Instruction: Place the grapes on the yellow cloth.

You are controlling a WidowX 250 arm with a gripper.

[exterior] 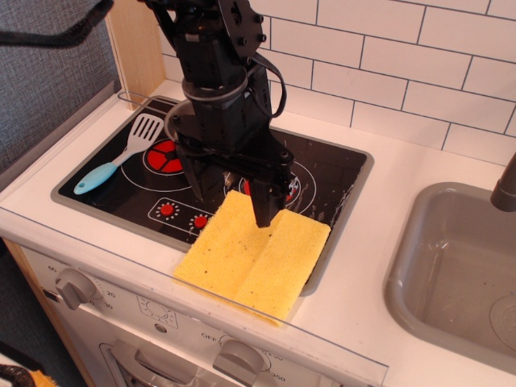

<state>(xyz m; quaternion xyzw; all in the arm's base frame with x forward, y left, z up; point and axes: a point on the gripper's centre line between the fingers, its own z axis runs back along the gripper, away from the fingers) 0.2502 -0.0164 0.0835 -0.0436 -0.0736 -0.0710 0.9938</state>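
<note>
The yellow cloth (254,254) lies flat with a centre crease, half on the stove's front right corner and half on the white counter. My black gripper (234,205) hangs just above the cloth's far edge. Its two fingers (266,208) are spread wide apart and nothing shows between them. The right finger's tip reaches down to the cloth's back edge. No grapes show anywhere in the frame. They may be hidden behind the arm, which covers the middle of the stove.
A black toy stove top (121,189) with red burners and knobs lies under the arm. A spatula (121,157) with a blue handle rests on its left side. A grey metal rim (172,121) shows behind the arm. A grey sink (459,274) is at the right.
</note>
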